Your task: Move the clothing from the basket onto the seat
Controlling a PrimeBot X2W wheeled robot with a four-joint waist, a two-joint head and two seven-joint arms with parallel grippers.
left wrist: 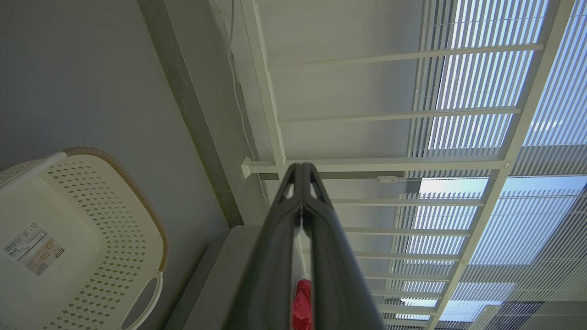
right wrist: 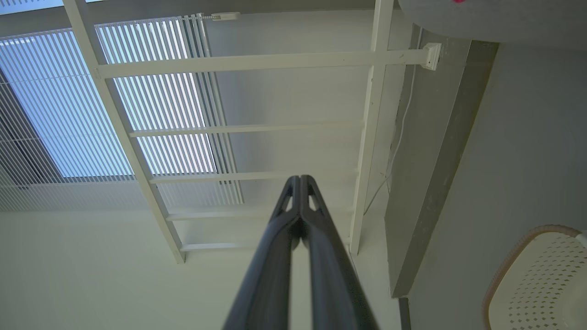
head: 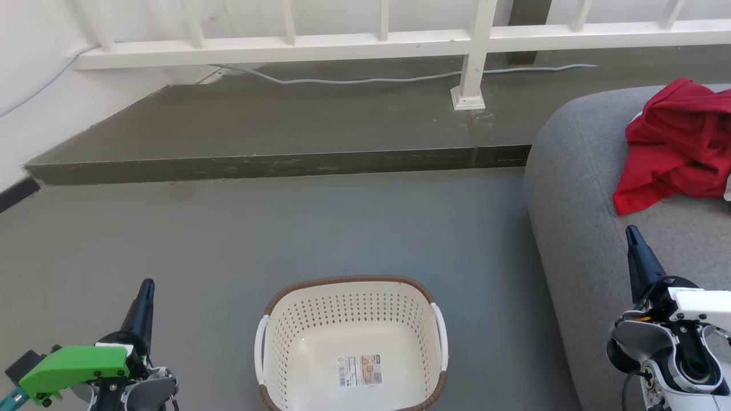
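Observation:
The cream perforated basket (head: 354, 348) with a brown rim stands on the floor at the bottom centre, holding nothing but a label sticker on its floor. Crumpled red clothing (head: 677, 145) lies on the grey seat (head: 577, 188) at the right. My left gripper (head: 147, 287) is shut and holds nothing, low at the left of the basket. My right gripper (head: 631, 233) is shut too, over the seat's front part, below the clothing. The basket (left wrist: 78, 243) and a sliver of red clothing (left wrist: 302, 305) show in the left wrist view, behind the shut fingertips (left wrist: 301, 168). The right wrist view has shut fingertips (right wrist: 300, 179) and the basket's corner (right wrist: 539, 284).
A raised concrete step (head: 274, 162) runs across the floor behind the basket. On it stand a white railing (head: 365, 43) with a post (head: 471, 85), and a grey cable (head: 400, 77) trails along it. A white wall (head: 34, 85) closes the left side.

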